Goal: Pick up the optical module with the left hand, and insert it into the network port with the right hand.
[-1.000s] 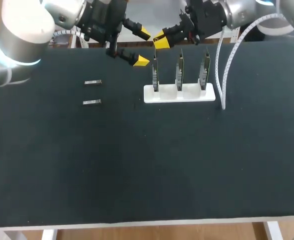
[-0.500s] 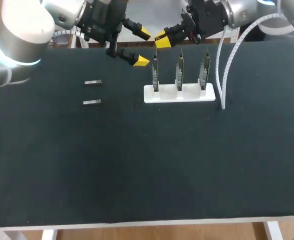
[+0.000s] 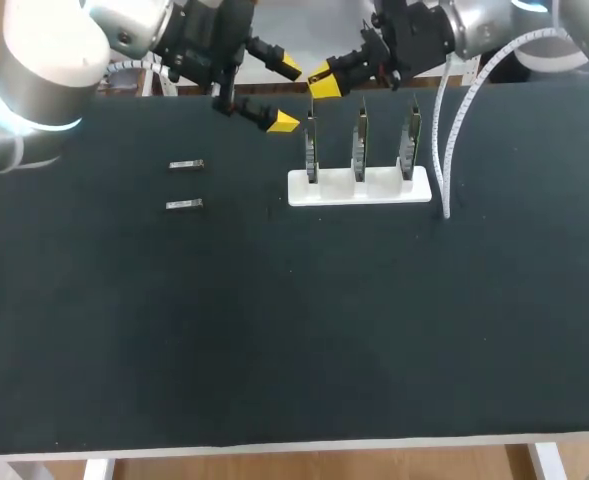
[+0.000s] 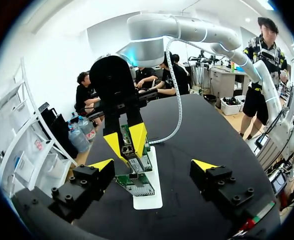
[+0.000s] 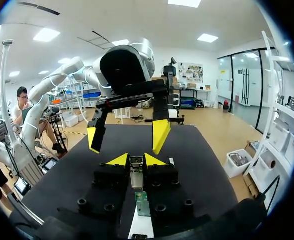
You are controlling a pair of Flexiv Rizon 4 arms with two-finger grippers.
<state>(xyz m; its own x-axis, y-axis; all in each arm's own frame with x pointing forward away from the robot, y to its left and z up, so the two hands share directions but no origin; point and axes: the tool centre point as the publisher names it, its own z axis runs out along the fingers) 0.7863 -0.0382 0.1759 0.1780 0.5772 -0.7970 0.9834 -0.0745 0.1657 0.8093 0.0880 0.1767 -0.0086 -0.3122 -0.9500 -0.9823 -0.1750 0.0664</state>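
My right gripper hangs just above the leftmost of three upright circuit boards in a white holder. In the right wrist view the right gripper is shut on a small silver optical module, whose end sits close over the green board. My left gripper stands open and empty just left of that board. In the left wrist view the left gripper faces the held module and the board. Two more modules lie on the mat to the left.
A white ribbed cable hangs from the right arm down to the mat beside the holder's right end. The black mat reaches the table's front edge.
The right gripper has stayed still above the leftmost board, still holding the module. The left arm has not moved.
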